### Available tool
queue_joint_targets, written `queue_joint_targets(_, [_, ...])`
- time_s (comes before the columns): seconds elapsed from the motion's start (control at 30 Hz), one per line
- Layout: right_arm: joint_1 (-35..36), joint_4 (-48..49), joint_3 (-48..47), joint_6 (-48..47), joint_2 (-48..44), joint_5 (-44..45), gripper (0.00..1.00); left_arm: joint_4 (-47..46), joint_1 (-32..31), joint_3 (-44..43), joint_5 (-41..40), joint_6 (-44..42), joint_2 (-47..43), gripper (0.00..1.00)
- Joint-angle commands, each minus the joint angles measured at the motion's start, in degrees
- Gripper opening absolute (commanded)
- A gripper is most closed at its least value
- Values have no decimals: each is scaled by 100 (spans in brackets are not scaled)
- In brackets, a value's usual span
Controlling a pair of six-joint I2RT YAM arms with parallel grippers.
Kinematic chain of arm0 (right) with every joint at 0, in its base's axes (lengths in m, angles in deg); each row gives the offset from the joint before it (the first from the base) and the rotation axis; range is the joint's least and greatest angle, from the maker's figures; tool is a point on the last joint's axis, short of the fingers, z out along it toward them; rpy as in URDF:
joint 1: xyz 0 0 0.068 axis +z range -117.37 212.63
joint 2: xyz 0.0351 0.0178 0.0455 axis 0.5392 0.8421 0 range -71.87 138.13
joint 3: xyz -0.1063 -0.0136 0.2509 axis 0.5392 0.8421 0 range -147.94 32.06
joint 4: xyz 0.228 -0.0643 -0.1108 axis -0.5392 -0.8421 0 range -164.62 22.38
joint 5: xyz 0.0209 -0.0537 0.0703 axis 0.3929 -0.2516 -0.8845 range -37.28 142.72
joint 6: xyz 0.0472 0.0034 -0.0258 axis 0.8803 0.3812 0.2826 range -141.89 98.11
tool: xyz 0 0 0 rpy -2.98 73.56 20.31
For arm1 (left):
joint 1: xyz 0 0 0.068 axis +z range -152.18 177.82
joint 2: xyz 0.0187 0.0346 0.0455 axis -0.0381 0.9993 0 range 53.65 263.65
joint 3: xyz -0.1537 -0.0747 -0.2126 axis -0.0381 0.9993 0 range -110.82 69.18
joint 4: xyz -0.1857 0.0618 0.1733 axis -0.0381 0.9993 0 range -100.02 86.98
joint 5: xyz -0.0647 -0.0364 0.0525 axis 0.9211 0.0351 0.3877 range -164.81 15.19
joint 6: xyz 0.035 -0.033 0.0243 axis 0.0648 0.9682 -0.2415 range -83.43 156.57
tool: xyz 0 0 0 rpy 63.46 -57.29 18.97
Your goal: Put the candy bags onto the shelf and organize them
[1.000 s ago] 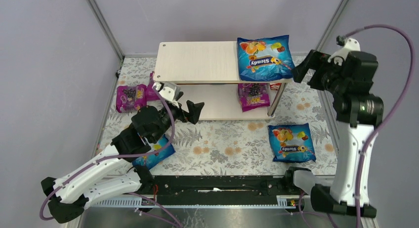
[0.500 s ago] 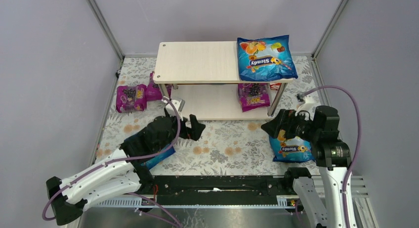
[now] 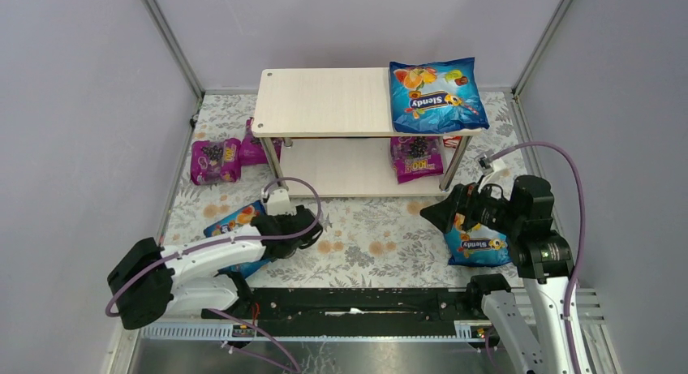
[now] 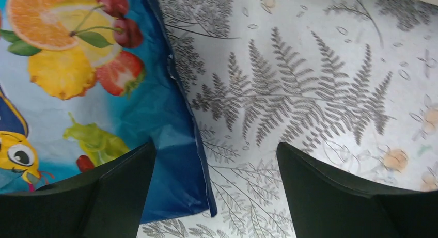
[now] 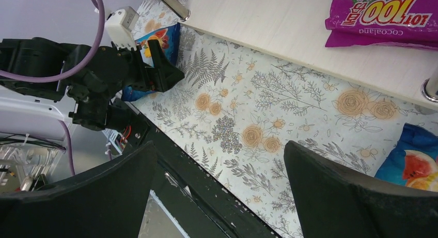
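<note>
The shelf (image 3: 324,102) stands at the back. One blue bag (image 3: 436,94) lies on the right of its top board. One magenta bag (image 3: 415,159) lies on the lower board (image 5: 289,26) and also shows in the right wrist view (image 5: 385,16). Two magenta bags (image 3: 215,161) lie on the mat left of the shelf. My left gripper (image 3: 302,230) is open and low over the edge of the front-left blue bag (image 4: 77,93). One finger is over the bag's corner, the other over the mat. My right gripper (image 3: 434,212) is open and empty, just left of the front-right blue bag (image 3: 479,242).
A floral mat (image 3: 373,228) covers the table. A black rail (image 3: 357,305) runs along the near edge. Metal frame posts and purple-grey walls close in the sides and back. The shelf's silver corner post (image 3: 448,167) stands near the right gripper.
My left gripper has dropped and pulled back from the shelf front to the front-left blue bag. My right arm came down from beside the shelf top to the front-right bag, then edged slightly left.
</note>
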Motion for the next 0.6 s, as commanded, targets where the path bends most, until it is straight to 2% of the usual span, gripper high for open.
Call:
queue_joint_targets(0.0, [49, 250, 45, 62, -74, -141, 100, 429, -41, -161, -754, 812, 287, 93])
queue_joint_targets(0.13, [63, 256, 74, 75, -49, -134, 100, 428, -37, -99, -734, 890, 429, 86])
queue_joint_targets(0.23, [61, 250, 90, 83, 4, -124, 100, 430, -37, -86, -706, 912, 436, 67])
queue_joint_targets(0.37, [65, 240, 109, 102, 94, -44, 100, 423, -40, -96, -635, 850, 359, 50])
queue_joint_targets(0.43, [65, 238, 107, 126, 150, 12, 100, 414, -56, -80, -537, 846, 317, 37])
queue_joint_targets(0.57, [65, 151, 85, 290, 337, 268, 100, 94, -167, 10, -187, 615, 83, 4])
